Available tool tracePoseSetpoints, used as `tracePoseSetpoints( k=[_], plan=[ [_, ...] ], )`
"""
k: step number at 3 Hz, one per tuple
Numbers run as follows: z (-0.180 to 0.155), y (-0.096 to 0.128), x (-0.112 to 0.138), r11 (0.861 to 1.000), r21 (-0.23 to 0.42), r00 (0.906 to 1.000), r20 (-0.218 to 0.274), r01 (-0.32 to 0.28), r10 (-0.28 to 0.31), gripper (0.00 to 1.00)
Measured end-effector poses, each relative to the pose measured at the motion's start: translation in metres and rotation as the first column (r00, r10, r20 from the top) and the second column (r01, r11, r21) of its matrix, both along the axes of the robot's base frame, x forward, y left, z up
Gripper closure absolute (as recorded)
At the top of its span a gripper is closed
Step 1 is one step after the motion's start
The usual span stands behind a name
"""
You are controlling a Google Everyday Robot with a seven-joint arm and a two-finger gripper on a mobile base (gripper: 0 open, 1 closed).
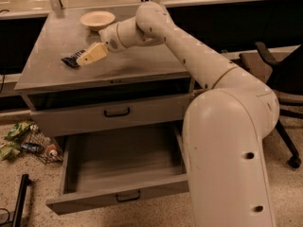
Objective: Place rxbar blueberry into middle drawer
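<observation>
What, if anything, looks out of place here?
Litter lies scattered on the floor left of the open drawer: crumpled wrappers and small containers. Nothing else stands out; the gripper is at the bar on the cabinet top.

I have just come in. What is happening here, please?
A one-armed robot is reaching across the top of a grey cabinet. Its gripper is low over the top, at the right end of the rxbar blueberry, which lies flat near the left edge. It does not have hold of the bar. A beige bowl stands farther back. Below, the middle drawer is pulled far out, and the bar is not yet in it.
</observation>
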State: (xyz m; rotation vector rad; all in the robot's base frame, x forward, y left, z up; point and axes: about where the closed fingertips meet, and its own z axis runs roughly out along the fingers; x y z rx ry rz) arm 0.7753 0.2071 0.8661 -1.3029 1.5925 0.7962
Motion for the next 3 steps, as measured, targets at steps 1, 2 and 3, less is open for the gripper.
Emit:
tracePoseSetpoints(
  k=[1,2,3],
  plan=[
    [-0.0300,0.0214,0.0131,0.999,0.028,0.9982,-0.058,0.019,-0.018,0.00],
    [-0.0363,0.0249,0.0144,1.000,0.027,0.9977,-0.066,0.011,-0.009,0.00],
    [-0.0382,0.0306,0.0119,1.000,0.024,0.9981,-0.061,-0.010,0.011,0.16]
  ],
)
